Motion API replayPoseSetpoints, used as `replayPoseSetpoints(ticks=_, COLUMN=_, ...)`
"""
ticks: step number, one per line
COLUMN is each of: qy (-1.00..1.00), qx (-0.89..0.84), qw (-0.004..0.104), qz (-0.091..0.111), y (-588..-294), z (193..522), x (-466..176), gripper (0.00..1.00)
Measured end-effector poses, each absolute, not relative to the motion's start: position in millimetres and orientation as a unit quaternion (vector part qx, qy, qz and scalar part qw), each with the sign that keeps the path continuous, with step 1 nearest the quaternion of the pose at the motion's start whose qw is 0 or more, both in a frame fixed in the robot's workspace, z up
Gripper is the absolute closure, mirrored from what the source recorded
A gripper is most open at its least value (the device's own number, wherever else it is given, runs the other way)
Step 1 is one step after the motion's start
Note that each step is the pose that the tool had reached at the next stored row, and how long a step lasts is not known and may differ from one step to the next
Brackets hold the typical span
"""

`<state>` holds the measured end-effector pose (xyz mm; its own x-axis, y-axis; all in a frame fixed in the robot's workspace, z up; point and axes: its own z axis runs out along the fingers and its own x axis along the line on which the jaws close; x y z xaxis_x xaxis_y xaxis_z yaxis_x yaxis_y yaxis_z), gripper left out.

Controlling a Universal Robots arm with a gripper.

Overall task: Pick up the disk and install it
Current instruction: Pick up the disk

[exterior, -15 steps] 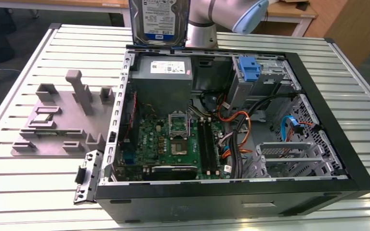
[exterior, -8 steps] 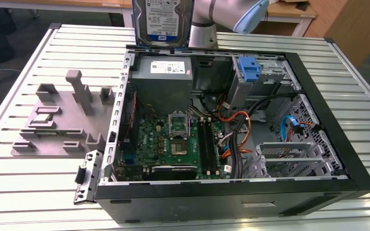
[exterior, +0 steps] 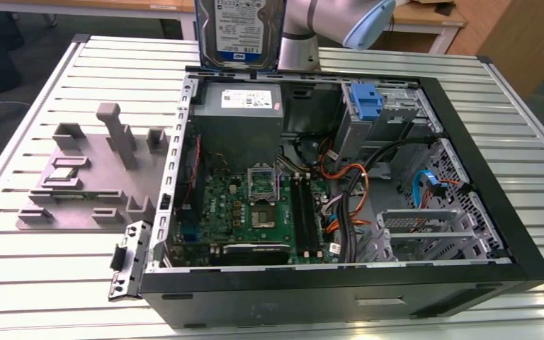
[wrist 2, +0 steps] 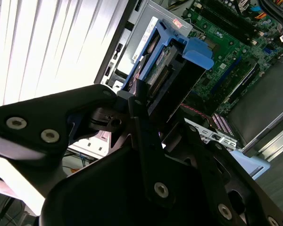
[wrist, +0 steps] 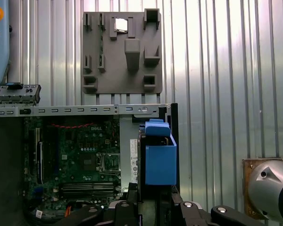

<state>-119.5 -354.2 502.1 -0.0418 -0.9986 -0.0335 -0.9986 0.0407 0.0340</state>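
The disk [exterior: 239,32], a flat rectangular silver-metal hard drive w/ blue-and-white label in a blue plastic carrier, hangs upright at 12 o'clock of the open black PC case [exterior: 348,297] in the exterior view, near the grey power-supply box [exterior: 241,117]. The black gripper [wrist 2: 155,110] is clamped tight on it, a finger each side. Prob. dense, stiff, shock-sensitive & slick on metal faces, so best held by the carrier's side rails, not label or connector end. A grey moulded fixture tray [exterior: 93,173] sits at 9 o'clock on the slatted metal table [exterior: 26,283].
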Motion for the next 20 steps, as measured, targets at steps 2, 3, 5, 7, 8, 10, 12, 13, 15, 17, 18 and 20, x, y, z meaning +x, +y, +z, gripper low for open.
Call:
replayPoseSetpoints(ticks=2, qy=0.721, qx=-0.692, qw=0.0, qz=0.024, y=-354.3, z=502.1, x=-119.5, gripper=0.65)
replayPoseSetpoints(ticks=3, qy=0.721, qx=-0.692, qw=0.0, qz=0.024, y=-354.4, z=502.1, x=-119.4, gripper=0.65)
replayPoseSetpoints(ticks=5, qy=0.721, qx=-0.692, qw=0.0, qz=0.024, y=-354.4, z=502.1, x=-119.4, gripper=0.65)
replayPoseSetpoints(ticks=7, qy=0.721, qx=-0.692, qw=0.0, qz=0.024, y=-354.8, z=502.1, x=-119.4, gripper=0.65)
replayPoseSetpoints(ticks=8, qy=0.721, qx=-0.692, qw=0.0, qz=0.024, y=-355.2, z=502.0, x=-119.4, gripper=0.65)
replayPoseSetpoints(ticks=10, qy=0.721, qx=-0.692, qw=0.0, qz=0.024, y=-356.2, z=502.0, x=-119.4, gripper=0.65)
replayPoseSetpoints(ticks=12, qy=0.721, qx=-0.692, qw=0.0, qz=0.024, y=-357.5, z=501.9, x=-119.3, gripper=0.65)
replayPoseSetpoints(ticks=13, qy=0.721, qx=-0.692, qw=0.0, qz=0.024, y=-358.3, z=501.9, x=-119.3, gripper=0.65)
replayPoseSetpoints(ticks=15, qy=0.721, qx=-0.692, qw=0.0, qz=0.024, y=-359.8, z=501.7, x=-119.2, gripper=0.65)
replayPoseSetpoints(ticks=17, qy=0.721, qx=-0.692, qw=0.0, qz=0.024, y=-360.9, z=501.7, x=-119.2, gripper=0.65)
replayPoseSetpoints(ticks=18, qy=0.721, qx=-0.692, qw=0.0, qz=0.024, y=-361.5, z=501.6, x=-119.2, gripper=0.65)
replayPoseSetpoints(ticks=20, qy=0.721, qx=-0.692, qw=0.0, qz=0.024, y=-362.8, z=501.5, x=-119.2, gripper=0.65)
